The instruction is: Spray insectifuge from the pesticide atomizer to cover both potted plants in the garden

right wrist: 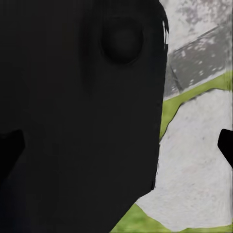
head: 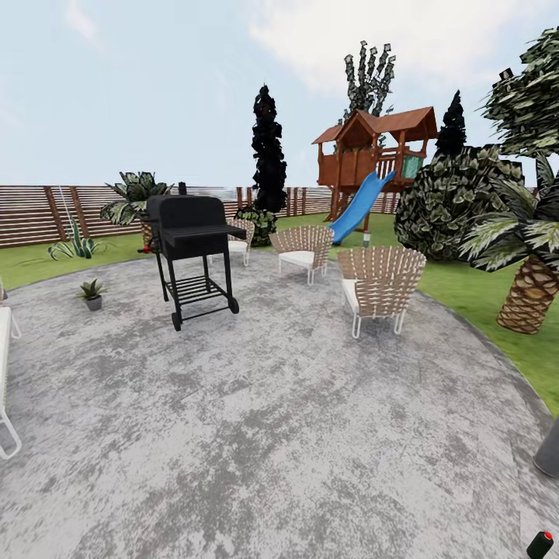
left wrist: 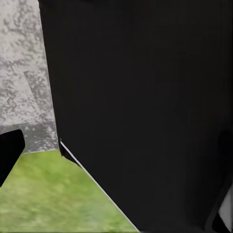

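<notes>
from the head view i looked across the grey paving [head: 295, 435] of the garden toward the wooden fence [head: 39, 213]. the pesticide atomizer [head: 539, 545] sat at the very bottom right corner of that view, on the paving, close to my base on the right side and just short of a grey post [head: 548, 449]. it was not in either gripper, so i judged the pick-up not yet done and no spraying begun.

one potted plant [head: 92, 293] stood on the paving at the far left, left of the black grill [head: 192, 248] and well apart from the atomizer. i could not pick out a second potted plant with certainty; the spiky plant by the fence [head: 74, 247] did not look like one.

atomizer orientation: it was partly cut off by the frame edge. the red top showed at its upper right with the dark body running down and left, so its long axis seemed tilted, cap end away from me and to the right. whether it stood upright or lay over i could not tell. nozzle direction too small to read.

left gripper: the left wrist view showed a dark fingertip [left wrist: 8, 151] at the frame edge over grass. right gripper: a dark fingertip [right wrist: 227, 145] showed over paving. a large black body blocked most of both views, so i could not tell how far apart either pair of jaws stood. nothing showed between the fingers.

remaining: reach right and down, grasp, drive to plants, spray both.
</notes>
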{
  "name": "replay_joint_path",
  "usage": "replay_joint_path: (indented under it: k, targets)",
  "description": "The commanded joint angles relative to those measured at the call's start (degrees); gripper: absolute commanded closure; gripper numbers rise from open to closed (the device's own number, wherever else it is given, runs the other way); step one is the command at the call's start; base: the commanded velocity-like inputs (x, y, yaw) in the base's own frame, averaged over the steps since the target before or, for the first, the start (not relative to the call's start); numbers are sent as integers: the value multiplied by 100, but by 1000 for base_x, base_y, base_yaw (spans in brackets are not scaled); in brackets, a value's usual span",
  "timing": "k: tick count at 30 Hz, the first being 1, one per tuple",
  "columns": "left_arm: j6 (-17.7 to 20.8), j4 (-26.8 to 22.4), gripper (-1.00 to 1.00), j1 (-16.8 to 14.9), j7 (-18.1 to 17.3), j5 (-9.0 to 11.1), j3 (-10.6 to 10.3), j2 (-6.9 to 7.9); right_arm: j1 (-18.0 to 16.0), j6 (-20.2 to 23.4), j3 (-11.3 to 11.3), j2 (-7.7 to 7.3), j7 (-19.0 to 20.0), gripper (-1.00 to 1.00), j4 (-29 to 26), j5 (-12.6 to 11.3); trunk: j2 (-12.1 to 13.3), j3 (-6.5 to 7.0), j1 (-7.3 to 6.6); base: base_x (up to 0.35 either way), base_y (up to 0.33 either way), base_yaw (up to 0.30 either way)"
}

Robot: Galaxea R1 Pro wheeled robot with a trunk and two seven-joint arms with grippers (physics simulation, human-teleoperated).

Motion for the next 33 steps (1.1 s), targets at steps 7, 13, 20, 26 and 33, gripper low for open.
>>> replay_joint_path:
  k: [7, 13, 20, 26, 33]
  targets:
    - [15, -230, -100, -230, 38, -41, 2, -10, -229, -49, -33, -177, -20, -100, -239, -73, -2, -4, 0, 0, 0, 0]
    - [39, -2370, -100, -600, 40, -67, -3, -1, -483, -62, -43, -363, -28, -100, -1201, -88, -2, -4, 0, 0, 0, 0]
    - [71, -2574, -100, -1343, 35, -71, 1, -3, -599, -84, -48, -502, -51, -100, -2088, -94, -2, -4, 0, 0, 0, 0]
    - [62, -2614, -100, -1862, 29, -36, 2, -39, -620, -100, -219, -517, -53, -100, -2668, -120, -2, -4, 0, 0, 0, 0]
    - [22, -2632, -100, -2349, 15, -6, -3, -130, -626, -127, -440, -481, -24, -100, -3468, -143, -2, -4, 0, 0, 0, 0]
